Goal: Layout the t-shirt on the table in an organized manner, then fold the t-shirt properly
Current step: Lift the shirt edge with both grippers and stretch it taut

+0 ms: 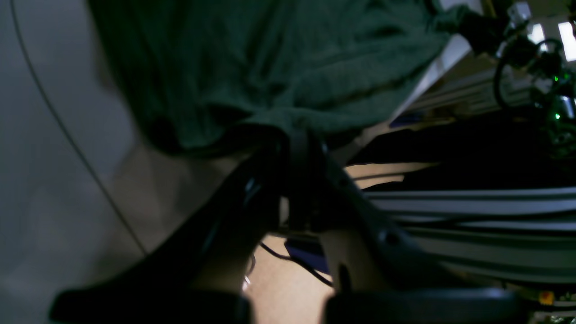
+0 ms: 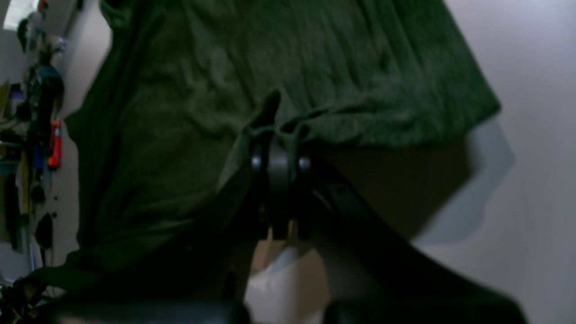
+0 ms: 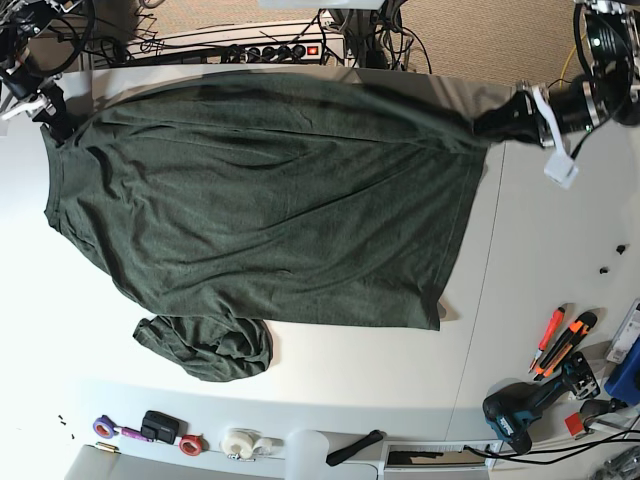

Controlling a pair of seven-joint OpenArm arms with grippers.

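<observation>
Base view: large dark green heathered cotton t-shirt (image 3: pixel 270 200) stretched across the smooth white table (image 3: pixel 520 300), held at two far corners; one short sleeve (image 3: pixel 205 345) lies crumpled at the near edge. Left gripper (image 3: pixel 505 118) clamps one corner, right gripper (image 3: pixel 55 118) the other. Left wrist view: jaws pinched on bunched cloth, table seam line (image 1: pixel 67 130) visible. Right wrist view: jaws pinched on a gathered hem, shirt's shadow cast on the table. Base view shows the orange-handled tools (image 3: pixel 560 340) and tape rolls (image 3: pixel 240 443).
</observation>
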